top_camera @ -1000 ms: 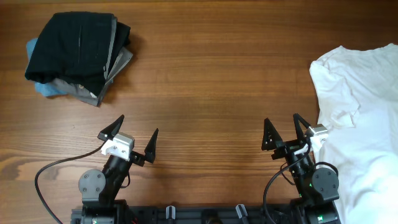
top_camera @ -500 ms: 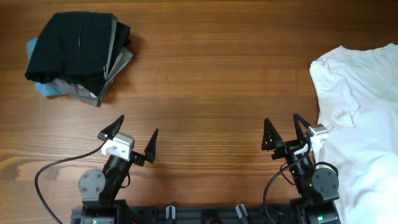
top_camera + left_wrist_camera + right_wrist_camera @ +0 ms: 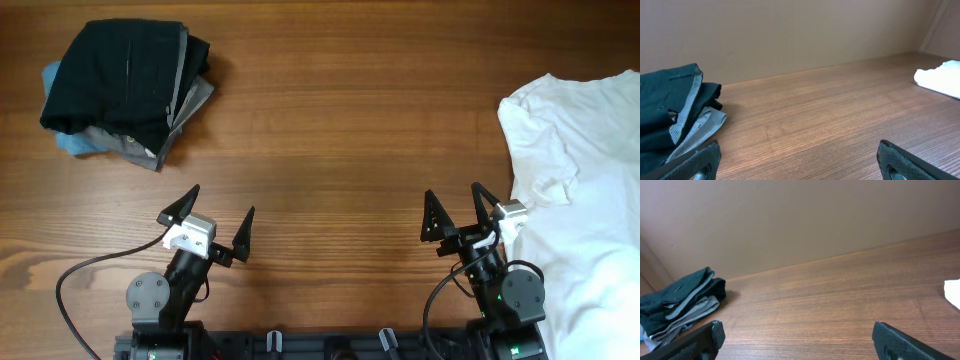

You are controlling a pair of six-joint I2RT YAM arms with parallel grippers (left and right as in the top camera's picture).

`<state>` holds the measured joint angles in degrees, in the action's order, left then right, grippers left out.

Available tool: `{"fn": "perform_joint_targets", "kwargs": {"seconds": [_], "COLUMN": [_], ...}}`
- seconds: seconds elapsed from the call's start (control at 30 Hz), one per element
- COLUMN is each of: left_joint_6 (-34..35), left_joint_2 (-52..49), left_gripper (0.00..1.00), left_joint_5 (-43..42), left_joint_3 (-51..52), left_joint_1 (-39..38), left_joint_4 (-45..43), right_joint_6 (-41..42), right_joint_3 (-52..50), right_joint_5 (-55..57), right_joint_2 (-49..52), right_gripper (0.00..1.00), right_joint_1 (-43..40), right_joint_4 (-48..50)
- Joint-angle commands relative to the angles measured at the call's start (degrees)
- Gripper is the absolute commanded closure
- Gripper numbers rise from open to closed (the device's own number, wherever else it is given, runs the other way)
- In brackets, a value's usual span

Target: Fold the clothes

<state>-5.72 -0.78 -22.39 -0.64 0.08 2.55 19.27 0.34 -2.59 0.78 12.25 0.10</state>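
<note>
- The white shirt lies crumpled at the worktop's right edge, beside the right hand.
- Released and empty: left hand, right hand.
- Light, limp cloth; probably best pinched along an edge.

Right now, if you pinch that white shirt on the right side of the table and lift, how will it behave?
The crumpled white fabric shirt would probably hang limp and drape: it lies in soft wrinkles. It looks thin, so likely light. Pushed, it would probably bunch up rather than slide whole over the brown wooden table.
</note>
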Motion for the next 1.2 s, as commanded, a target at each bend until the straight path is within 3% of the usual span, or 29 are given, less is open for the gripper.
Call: {"fn": "perform_joint_targets", "kwargs": {"seconds": [0.0,0.13,0.2,0.3,0.4,0.57,0.67,0.73,0.77,0.87,0.97,1.07,1.17], "left_joint_6": [0.15,0.17,1.7,1.68,1.77,2.56,2.56,2.64,2.78,2.78,2.78,2.78,2.78], "left_joint_2": [0.5,0.39,0.39,-1.53,-13.25,-45.99,-60.78,-65.7,-66.64,-67.47,-67.49,-67.49,-67.49], "left_gripper": [0.0,0.0,0.0,0.0,0.0,0.0,0.0,0.0,0.0,0.0,0.0,0.0,0.0], "left_joint_5": [-0.74,-0.76,-0.48,5.38,6.84,6.36,4.55,0.66,-1.68,-3.1,-3.1,-3.1,-3.1], "left_joint_3": [0.33,0.33,-1.4,-10.54,-22.47,-52.11,-65.85,-68.96,-69.0,-68.98,-68.98,-68.98,-68.98], "left_joint_1": [0.35,0.31,0.31,0.31,0.31,0.31,0.31,0.31,0.31,0.31,0.31,0.31,0.31], "left_joint_4": [-0.61,-2.14,-7.3,-7.91,-0.55,24.28,34.45,35.8,35.47,36.3,36.3,36.3,37.24], "right_joint_6": [0.48,3.02,2.62,-5.97,-7.21,-9.44,-14.34,-14.16,-9.4,0.22,3.56,-4.52,-13.7], "right_joint_3": [-0.04,-0.02,1.99,12.31,24.22,56.43,71.89,75.76,76.22,76.22,76.22,76.22,76.22], "right_joint_5": [1.05,-1.46,-3.48,-3.45,-3.48,-5.79,-11.52,-7.5,-3.28,2.16,1.62,-2.95,-5.7], "right_joint_2": [-0.5,-0.5,-0.44,4.55,17.46,57.27,75.47,82.77,85.11,92.43,99.97,107.16,114.27], "right_gripper": [0.0,0.0,0.0,0.0,0.0,0.0,0.0,0.0,0.0,0.0,0.02,0.04,0.02], "right_joint_1": [-0.28,-0.28,-0.28,-0.28,-0.28,-2.16,-3.54,-3.98,-5.2,-19.78,-35.01,-42.62,-44.41], "right_joint_4": [6.01,6.93,8.39,4.35,-6.05,-33.4,-42.62,-42.58,-42.53,-42.45,-36.26,-27.71,-24.52]}}
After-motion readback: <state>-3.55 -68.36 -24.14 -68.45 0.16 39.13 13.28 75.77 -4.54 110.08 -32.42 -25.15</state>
